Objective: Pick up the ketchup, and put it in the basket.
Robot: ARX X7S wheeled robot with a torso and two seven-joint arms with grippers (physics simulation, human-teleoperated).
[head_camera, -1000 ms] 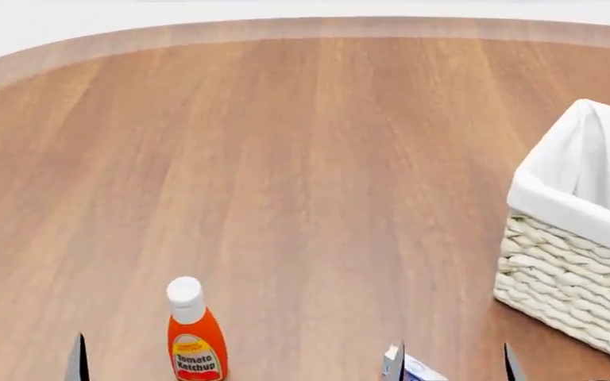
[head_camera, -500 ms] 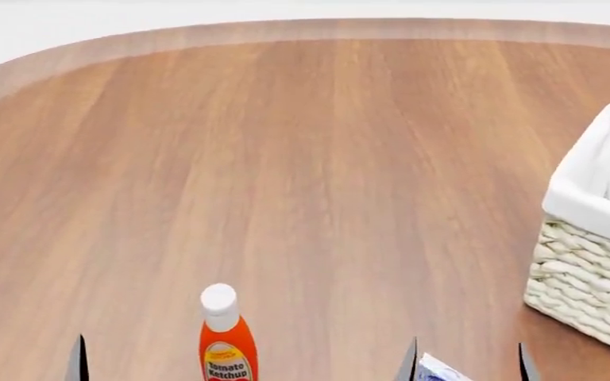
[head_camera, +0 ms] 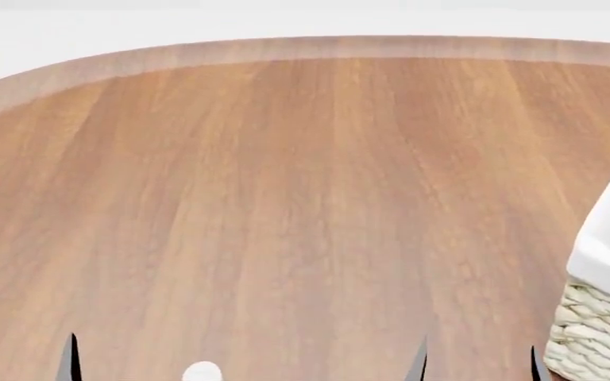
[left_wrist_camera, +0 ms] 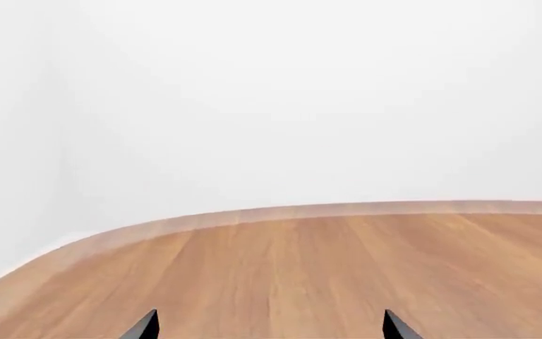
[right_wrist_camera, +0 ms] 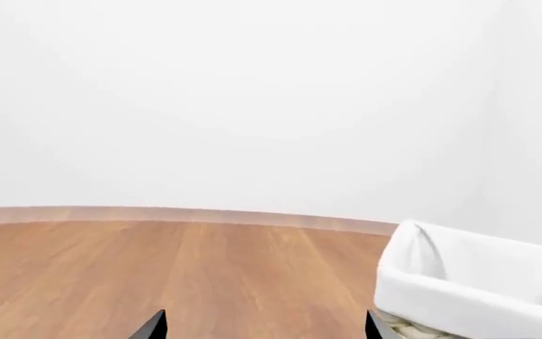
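Note:
Only the white cap of the ketchup [head_camera: 201, 371] shows, at the bottom edge of the head view; its body is cut off below. The cream woven basket [head_camera: 600, 317] with a white liner stands at the right edge, partly out of frame, and also shows in the right wrist view as the basket [right_wrist_camera: 459, 282]. My right gripper [head_camera: 478, 367] is open, between the cap and the basket, with bare wood between its fingers. My left gripper [left_wrist_camera: 269, 328] is open over bare table, and one of its fingertips [head_camera: 70, 357] shows left of the cap.
The round wooden table [head_camera: 305, 198] stretches ahead to its curved far edge [head_camera: 305, 48], with a white wall behind.
The head view has shifted: the ketchup has slid down until only its cap shows, the basket has moved to the right edge, and the small box between the right fingers has dropped out of view.

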